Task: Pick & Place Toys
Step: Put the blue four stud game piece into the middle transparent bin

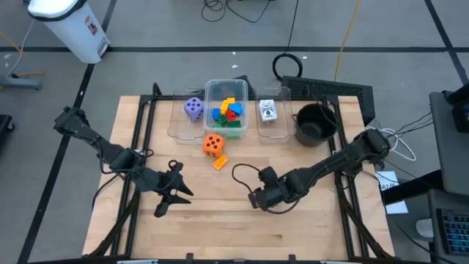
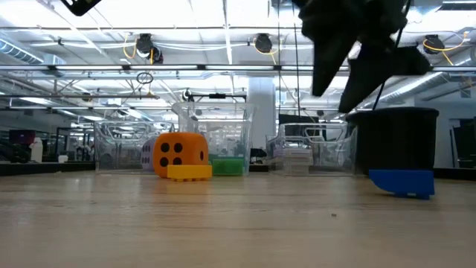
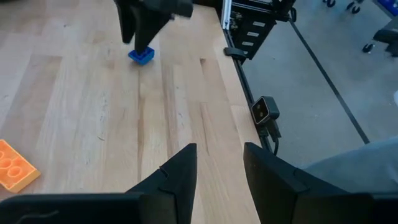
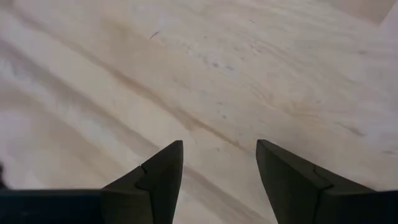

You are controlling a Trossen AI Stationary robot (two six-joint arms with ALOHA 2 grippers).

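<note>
Your right pincer hangs low over the front centre of the tabletop, its fingers parted with only bare wood between them; it holds nothing. A blue block lies on the wood just beside and below that pincer, seen in the low view at its foot and not touching it. Your left pincer sits at the front left, its gap narrow and empty; a yellow-orange block lies well ahead of it, just beside the orange die. From above you cannot see the blue block at all, since the right arm covers it. The clear tub at the back centre holds mixed blocks in red, green, blue and yellow, piled so that no count is possible. The purple die rests in a clear tray left of the tub, a white card in another tray to its right, print unreadable. The black pot stands beside that tray.
</note>
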